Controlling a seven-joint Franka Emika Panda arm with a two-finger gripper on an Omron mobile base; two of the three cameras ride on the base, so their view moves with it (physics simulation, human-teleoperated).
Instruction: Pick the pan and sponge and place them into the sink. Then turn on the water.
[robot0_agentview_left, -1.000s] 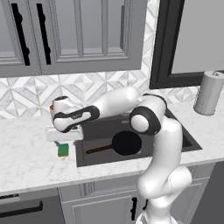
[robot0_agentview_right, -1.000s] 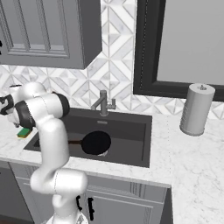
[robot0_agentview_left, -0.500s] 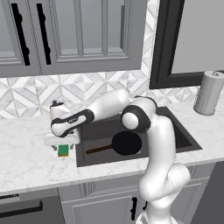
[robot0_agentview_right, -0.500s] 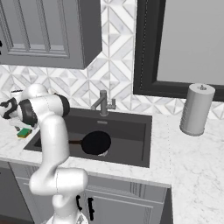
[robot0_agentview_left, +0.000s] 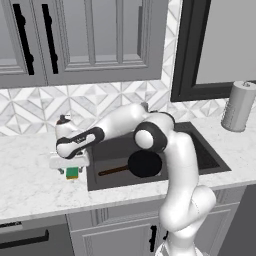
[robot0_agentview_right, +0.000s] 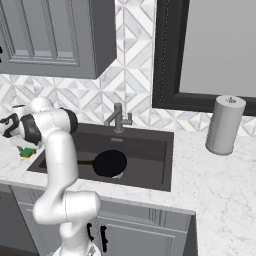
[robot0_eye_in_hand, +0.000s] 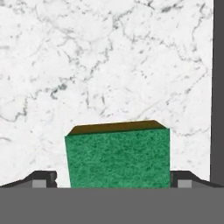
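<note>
- Since a second ago, the gripper (robot0_agentview_left: 72, 169) has dropped onto the sponge (robot0_eye_in_hand: 118, 158).
- Sponge's short side spans the gap between the fingertips.
- Jaws gape wide, flanking it; contact unclear.
- Green top, yellow underside, on the counter (robot0_agentview_left: 30, 185) beside the sink (robot0_agentview_left: 210, 159).

arm links: glossy white, rounded tubular shells, thick and smooth (robot0_agentview_left: 177, 165)
pedestal: bulbous white column, widest low down in front of the cabinet doors (robot0_agentview_right: 65, 212)
joints: dark grey to black rings and caps between the white segments (robot0_agentview_left: 148, 138)
wrist band: black collar with a thin white stripe (robot0_agentview_left: 80, 139)
hand: flat white rectangular block (robot0_agentview_left: 69, 161)
fingertips: small, dark grey, with lighter grey square pads (robot0_eye_in_hand: 43, 178)
cables, screws: none discernible; markings: a small white one on the wrist band
</note>
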